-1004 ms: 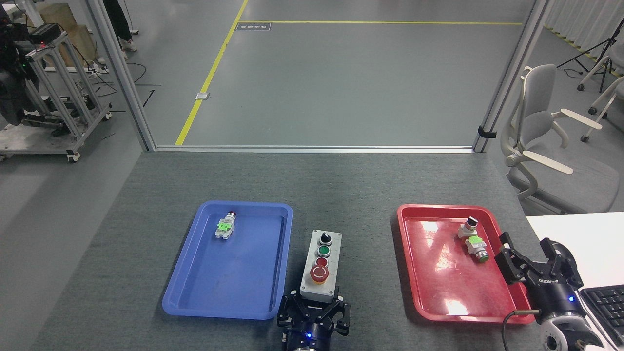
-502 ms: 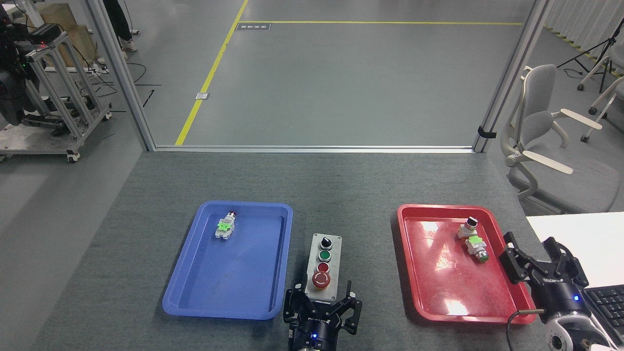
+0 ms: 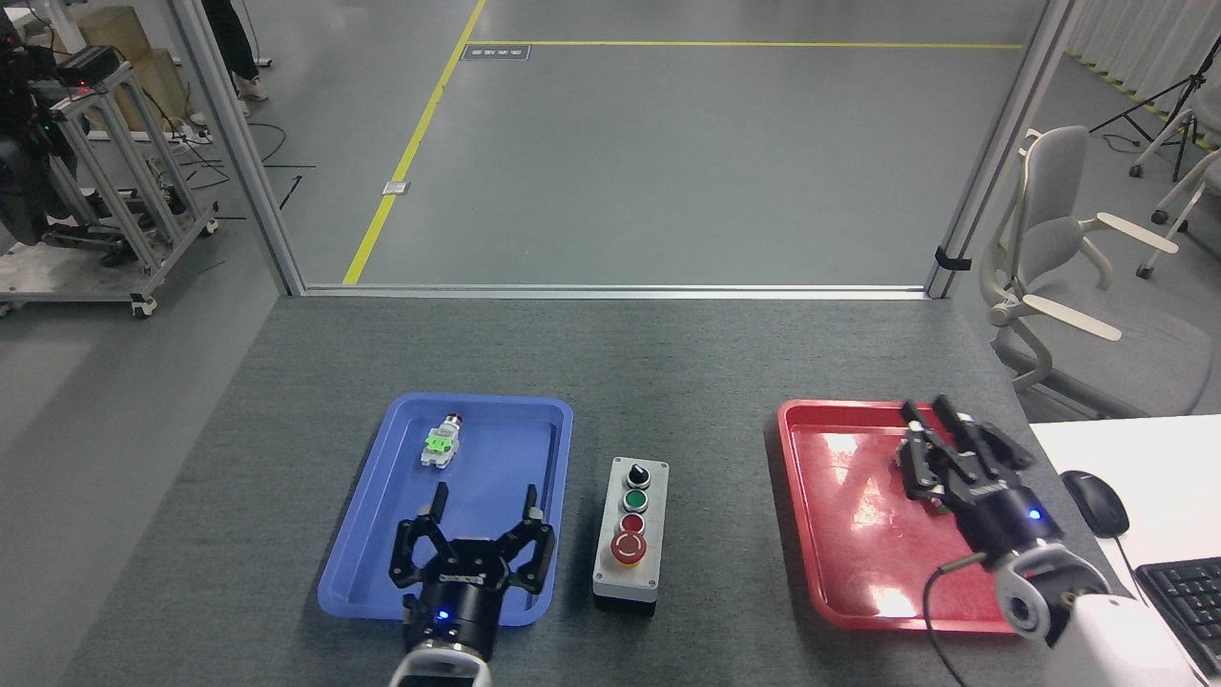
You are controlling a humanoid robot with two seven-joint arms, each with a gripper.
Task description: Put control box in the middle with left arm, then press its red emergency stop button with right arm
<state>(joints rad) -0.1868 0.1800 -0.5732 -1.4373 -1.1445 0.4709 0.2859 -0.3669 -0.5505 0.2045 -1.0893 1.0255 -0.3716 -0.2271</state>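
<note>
Left gripper [image 3: 480, 520]: fingers spread, empty, over the blue plastic tray [image 3: 382, 572].
Control box [image 3: 627, 534]: long light-grey box lay on dark felt tabletop [image 3: 696, 382] between trays, long axis near-to-far, red mushroom emergency stop button [image 3: 629, 547] nearest.
Right gripper [image 3: 940, 444]: fingers together over red tray [image 3: 839, 572].
Risk: an off-centre press might skid the unheld box.

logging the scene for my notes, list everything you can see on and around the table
control box: 1, light grey with dark base, on bare tabletop between trays
emergency stop button: 1, red, nearest end of box
blue tray: 1, left of box
switch part: 1, green tag, in blue tray
red tray: 1, right of box
mouse: 1, black, white desk at right
keyboard: 1, black, same desk
chair: 1, grey, right
left gripper: open, over blue tray
right gripper: over red tray, opening unclear
</note>
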